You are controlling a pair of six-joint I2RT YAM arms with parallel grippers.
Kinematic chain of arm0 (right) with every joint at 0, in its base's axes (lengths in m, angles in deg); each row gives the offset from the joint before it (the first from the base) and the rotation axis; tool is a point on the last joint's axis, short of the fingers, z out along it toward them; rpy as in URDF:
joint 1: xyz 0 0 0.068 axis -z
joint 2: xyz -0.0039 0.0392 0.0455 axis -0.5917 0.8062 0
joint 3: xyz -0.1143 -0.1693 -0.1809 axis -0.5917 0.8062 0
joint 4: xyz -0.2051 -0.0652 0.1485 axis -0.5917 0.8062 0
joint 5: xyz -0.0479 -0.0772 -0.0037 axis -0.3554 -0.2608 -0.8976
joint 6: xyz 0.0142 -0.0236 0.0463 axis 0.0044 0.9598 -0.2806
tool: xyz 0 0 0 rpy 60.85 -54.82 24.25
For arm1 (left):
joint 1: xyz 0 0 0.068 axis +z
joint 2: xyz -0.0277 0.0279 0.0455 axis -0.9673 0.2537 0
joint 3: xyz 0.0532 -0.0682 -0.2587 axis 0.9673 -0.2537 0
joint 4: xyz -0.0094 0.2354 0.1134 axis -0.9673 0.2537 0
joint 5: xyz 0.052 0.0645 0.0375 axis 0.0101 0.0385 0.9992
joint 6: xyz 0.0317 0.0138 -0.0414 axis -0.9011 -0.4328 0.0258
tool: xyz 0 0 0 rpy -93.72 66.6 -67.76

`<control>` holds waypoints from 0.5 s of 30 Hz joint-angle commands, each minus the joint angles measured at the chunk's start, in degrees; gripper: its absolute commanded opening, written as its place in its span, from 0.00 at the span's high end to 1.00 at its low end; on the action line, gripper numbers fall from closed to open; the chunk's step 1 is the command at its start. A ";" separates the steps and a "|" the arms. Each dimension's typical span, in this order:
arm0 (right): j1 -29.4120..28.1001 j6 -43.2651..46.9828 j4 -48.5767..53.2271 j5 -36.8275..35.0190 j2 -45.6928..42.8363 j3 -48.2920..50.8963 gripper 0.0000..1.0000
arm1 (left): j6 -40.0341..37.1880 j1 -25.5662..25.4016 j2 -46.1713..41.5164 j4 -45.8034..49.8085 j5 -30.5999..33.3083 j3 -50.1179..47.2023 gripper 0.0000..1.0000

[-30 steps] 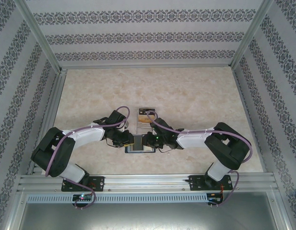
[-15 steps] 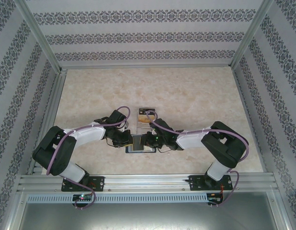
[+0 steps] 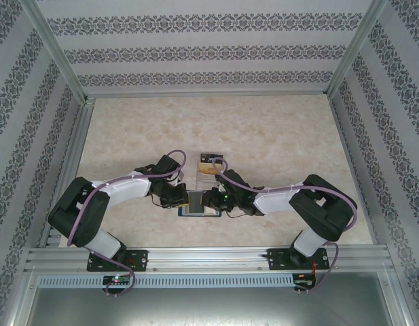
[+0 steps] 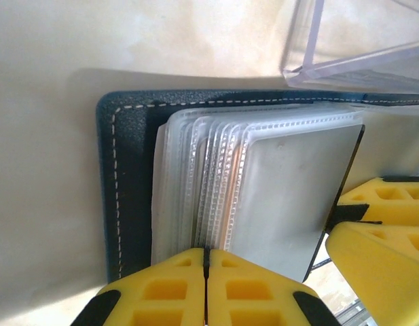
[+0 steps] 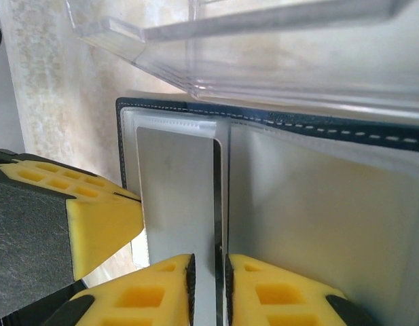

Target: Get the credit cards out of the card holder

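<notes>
The navy card holder lies open on the table near the front, between both arms. Its clear plastic sleeves fan out from the spine. My left gripper is shut on the sleeves' near edges, and I see it from above. One leaf stands up with a thin black credit card in it; the card's edge also shows in the left wrist view. My right gripper straddles that black edge with its jaws part open, seen from above.
A clear acrylic stand sits just behind the card holder, overhanging its far edge. Aluminium rails run along the table's left, right and front sides. The marbled tabletop stretches away behind the stand.
My left gripper's jaws have come together on the sleeves. Both arms have shifted only slightly over the card holder, and the right gripper's opening looks the same.
</notes>
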State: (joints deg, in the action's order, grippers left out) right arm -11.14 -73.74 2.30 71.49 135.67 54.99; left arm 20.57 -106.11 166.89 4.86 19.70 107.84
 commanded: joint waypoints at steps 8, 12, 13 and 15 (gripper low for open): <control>-3.21 -0.25 5.54 -7.41 -6.28 -0.03 0.71 | -3.32 -1.87 2.16 4.04 2.06 0.70 0.92; -4.30 -1.69 4.44 -10.68 -8.97 2.64 0.71 | -4.61 -2.75 3.04 4.88 2.48 1.65 0.92; -4.60 -2.13 4.00 -11.37 -9.54 3.42 0.71 | -5.00 -3.01 3.29 5.19 2.67 2.08 0.92; -5.03 -3.05 3.34 -12.61 -10.52 4.81 0.71 | -5.61 -3.37 3.97 5.72 2.66 2.83 0.92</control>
State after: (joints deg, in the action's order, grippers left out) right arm -15.38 -74.97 6.32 63.01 126.51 57.55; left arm 17.49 -108.28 168.73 6.02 19.96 110.00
